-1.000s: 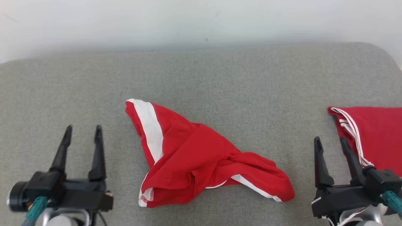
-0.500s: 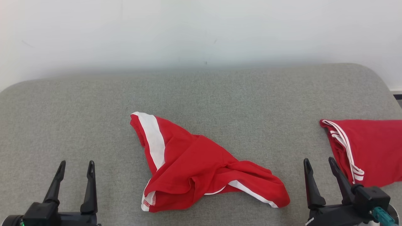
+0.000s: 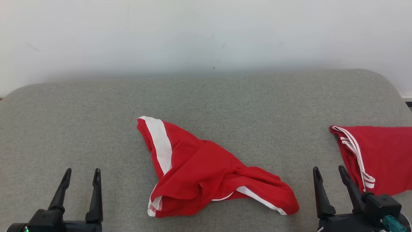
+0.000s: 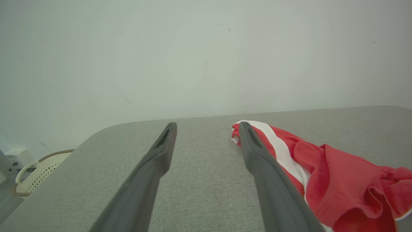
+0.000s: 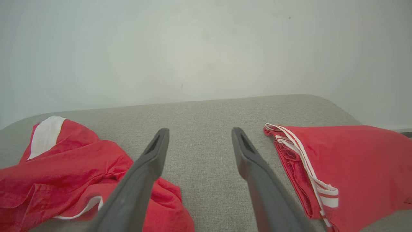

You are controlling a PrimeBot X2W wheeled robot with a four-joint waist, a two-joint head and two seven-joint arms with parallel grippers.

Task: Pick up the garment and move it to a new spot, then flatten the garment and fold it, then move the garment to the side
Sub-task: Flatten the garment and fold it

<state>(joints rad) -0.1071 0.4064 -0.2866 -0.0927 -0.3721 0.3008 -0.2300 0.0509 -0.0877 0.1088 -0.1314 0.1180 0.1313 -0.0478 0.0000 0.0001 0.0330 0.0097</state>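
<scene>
Red garment (image 3: 199,170): crumpled, centre of grey table (image 3: 96,112) | left pincer (image 3: 82,169): released, empty, left of it | right pincer (image 3: 328,168): released, empty, between it and folded red cloth (image 3: 383,154)

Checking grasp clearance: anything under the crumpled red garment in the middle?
The crumpled red garment lies on the grey padded surface, which shows all round it. Nothing pokes out at its edges; its folds hide anything beneath.

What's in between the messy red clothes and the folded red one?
Bare grey cushion, in the head view. The right gripper, fingers open, stands at that gap's near end, between the crumpled garment and the folded garment.
</scene>
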